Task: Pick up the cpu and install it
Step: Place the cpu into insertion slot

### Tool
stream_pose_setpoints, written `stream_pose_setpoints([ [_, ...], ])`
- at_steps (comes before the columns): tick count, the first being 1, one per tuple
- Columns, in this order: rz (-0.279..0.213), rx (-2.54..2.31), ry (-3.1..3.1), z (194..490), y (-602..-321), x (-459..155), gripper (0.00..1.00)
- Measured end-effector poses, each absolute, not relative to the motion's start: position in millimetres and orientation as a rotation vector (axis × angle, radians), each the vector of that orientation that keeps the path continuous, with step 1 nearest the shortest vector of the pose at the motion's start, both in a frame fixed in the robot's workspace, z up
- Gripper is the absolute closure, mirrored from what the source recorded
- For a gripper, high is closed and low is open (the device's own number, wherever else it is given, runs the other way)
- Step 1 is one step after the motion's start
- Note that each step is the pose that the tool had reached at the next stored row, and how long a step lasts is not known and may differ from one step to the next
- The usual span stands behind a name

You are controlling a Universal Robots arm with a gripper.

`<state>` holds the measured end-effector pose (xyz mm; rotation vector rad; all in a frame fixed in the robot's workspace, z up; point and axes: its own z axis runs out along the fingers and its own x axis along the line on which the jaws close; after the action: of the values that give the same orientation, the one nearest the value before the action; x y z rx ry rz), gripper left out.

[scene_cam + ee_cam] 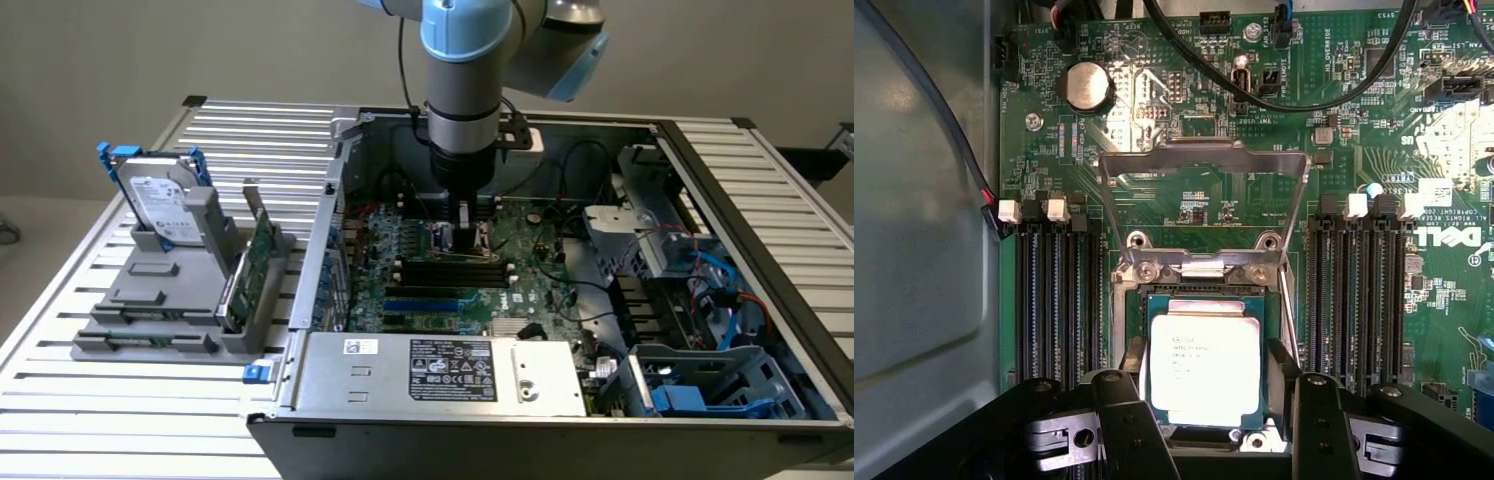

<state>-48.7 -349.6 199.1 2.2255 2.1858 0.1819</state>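
Jaws stand wide apart, gripping the cpu (1204,370), which lies flat in the motherboard socket (1118,310) squarely between them, load plate (1204,153) open.

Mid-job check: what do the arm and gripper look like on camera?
The arm is a grey tube with light-blue joint caps and a thin black cable alongside. The gripper is black, with two blocky fingers and silver bolted blocks.
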Motion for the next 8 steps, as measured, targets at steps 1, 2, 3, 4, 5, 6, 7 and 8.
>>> stream_pose_setpoints([
  [1, 0.181, 2.225, 2.186, 199.1, -349.4, -48.7, 0.45],
  [2, 0.18, 2.225, 2.185, 198.9, -349.1, -48.7, 0.45],
  [3, 0.18, 2.224, 2.185, 198.9, -348.9, -48.6, 0.45],
  [4, 0.179, 2.224, 2.185, 198.8, -348.8, -48.7, 0.45],
  [5, 0.178, 2.224, 2.185, 198.8, -348.8, -48.7, 0.45],
  [6, 0.177, 2.223, 2.184, 198.8, -348.7, -48.7, 0.45],
  [7, 0.176, 2.223, 2.184, 198.7, -348.5, -48.7, 0.45],
  [8, 0.176, 2.223, 2.184, 198.7, -348.4, -48.7, 0.45],
])
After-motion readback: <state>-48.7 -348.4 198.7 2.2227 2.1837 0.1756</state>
